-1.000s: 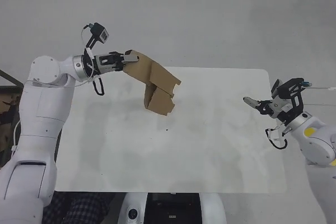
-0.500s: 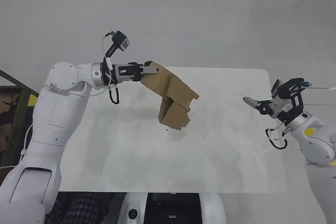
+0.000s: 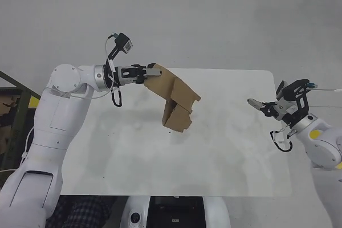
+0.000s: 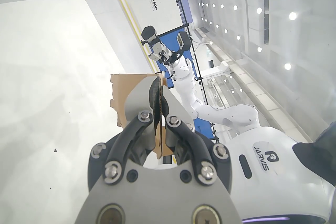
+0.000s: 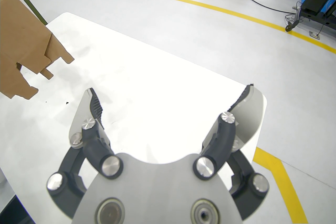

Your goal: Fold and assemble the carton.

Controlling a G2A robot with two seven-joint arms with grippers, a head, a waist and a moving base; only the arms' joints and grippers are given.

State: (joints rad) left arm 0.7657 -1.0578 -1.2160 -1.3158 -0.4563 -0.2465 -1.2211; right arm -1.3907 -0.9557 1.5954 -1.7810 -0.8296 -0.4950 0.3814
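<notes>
White bench [image 3: 228, 154] sits under both arms. The left hand [image 3: 153, 72] pinches one end of the flat carton [image 3: 176, 91], which hangs slanting above the bench. The right hand [image 3: 254, 103], wide open, is well apart from its free end.

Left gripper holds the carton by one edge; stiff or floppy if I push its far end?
Probably stiff: the carton hangs flat-panelled from the left gripper. Likely light, since an edge pinch carries it. Its flaps may hinge when pushed.

Hanging over table [image 3: 228, 165].
Dangling carton [image 3: 179, 94] from left gripper [image 3: 154, 72] near the middle, well apart from right gripper [image 3: 252, 102] near right edge.
</notes>
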